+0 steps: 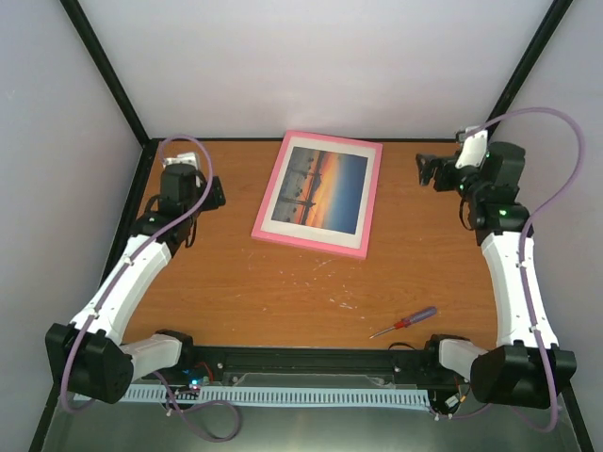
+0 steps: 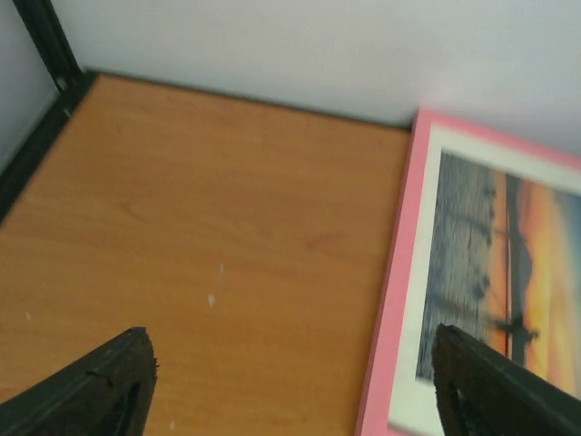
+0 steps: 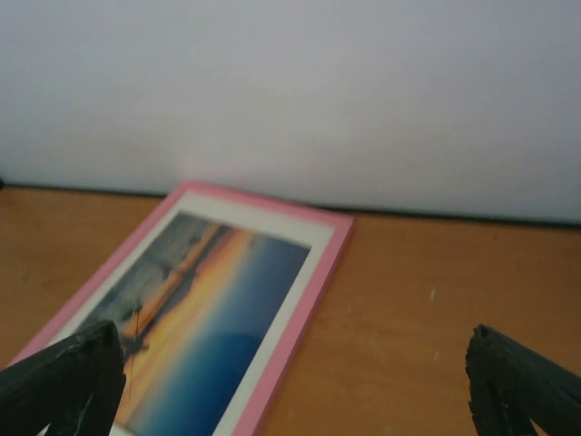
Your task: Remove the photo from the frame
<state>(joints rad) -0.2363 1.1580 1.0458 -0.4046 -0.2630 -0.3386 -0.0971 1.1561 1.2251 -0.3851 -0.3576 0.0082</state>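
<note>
Counter (image 1: 283,282): wood-grain top, closed in by pale walls at the back and sides. A few small white specks lay on the surface.

Left arm (image 1: 122,282) and right arm (image 1: 513,282): each rose from its base at the near edge and reached toward the far end, one along each side of the counter.

Frame (image 1: 311,243): pink, lying flat at the far middle of the counter. It was turned slightly off square, with its far edge close to the back wall. Neither arm touched it.

Photo (image 1: 320,190): inside the frame, face up, an orange-and-blue sunset with dark silhouettes, bordered in white. It had not been taken out.

Left gripper (image 1: 219,196): released, jaws spread wide, holding nothing. It sat to the left of the frame and pointed toward it, with bare counter between them. In the left wrist view one finger (image 2: 490,386) overlapped the frame's near corner in the picture only.

Right gripper (image 1: 424,172): released, jaws fully spread, holding nothing. It sat to the right of the frame near the far right corner, apart from the frame. Height above the counter could not be told.

Screwdriver (image 1: 405,322): small, purple handle, lying near the right arm's base, well apart from the frame.
</note>
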